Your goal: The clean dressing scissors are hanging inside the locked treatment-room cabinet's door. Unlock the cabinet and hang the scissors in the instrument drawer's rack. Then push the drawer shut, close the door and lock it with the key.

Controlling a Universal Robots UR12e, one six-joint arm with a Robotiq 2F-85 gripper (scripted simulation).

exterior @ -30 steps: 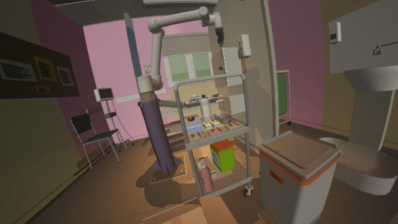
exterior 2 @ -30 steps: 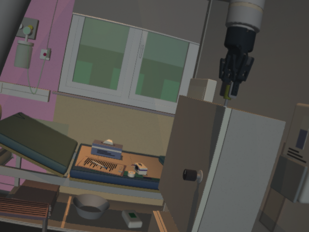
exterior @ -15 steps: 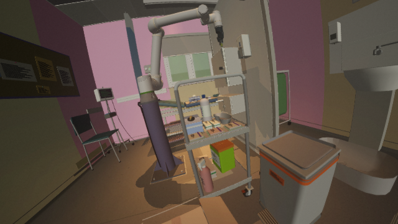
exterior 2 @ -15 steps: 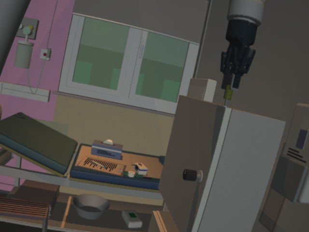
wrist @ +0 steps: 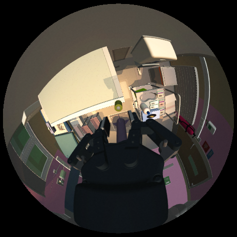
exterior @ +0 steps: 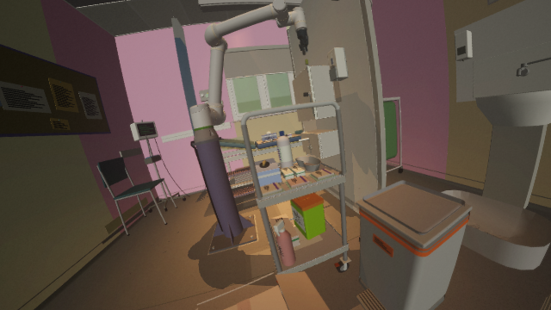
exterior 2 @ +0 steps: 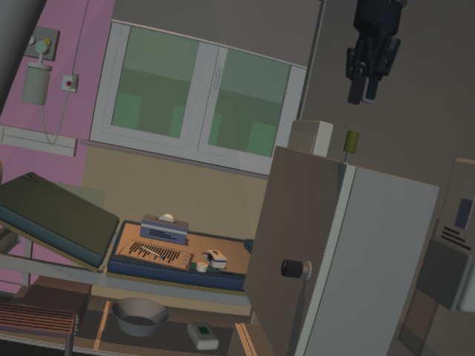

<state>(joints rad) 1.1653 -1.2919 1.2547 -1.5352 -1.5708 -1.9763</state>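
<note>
The scissors are hidden; the cabinet stands with its door closed and I see nothing of its inside. A black knob sticks out of the cabinet's door face. The key, with an olive-green cylindrical head, stands upright in the top of the cabinet at its front corner. My gripper hangs straight above the key, clear of it, pointing down. It is open and holds nothing.
A metal bowl lies on the trolley in front of the cabinet. A white dispenser hangs on the wall panel beside the cabinet. A lidded bin stands on the floor to the right. The examination couch lies to the left.
</note>
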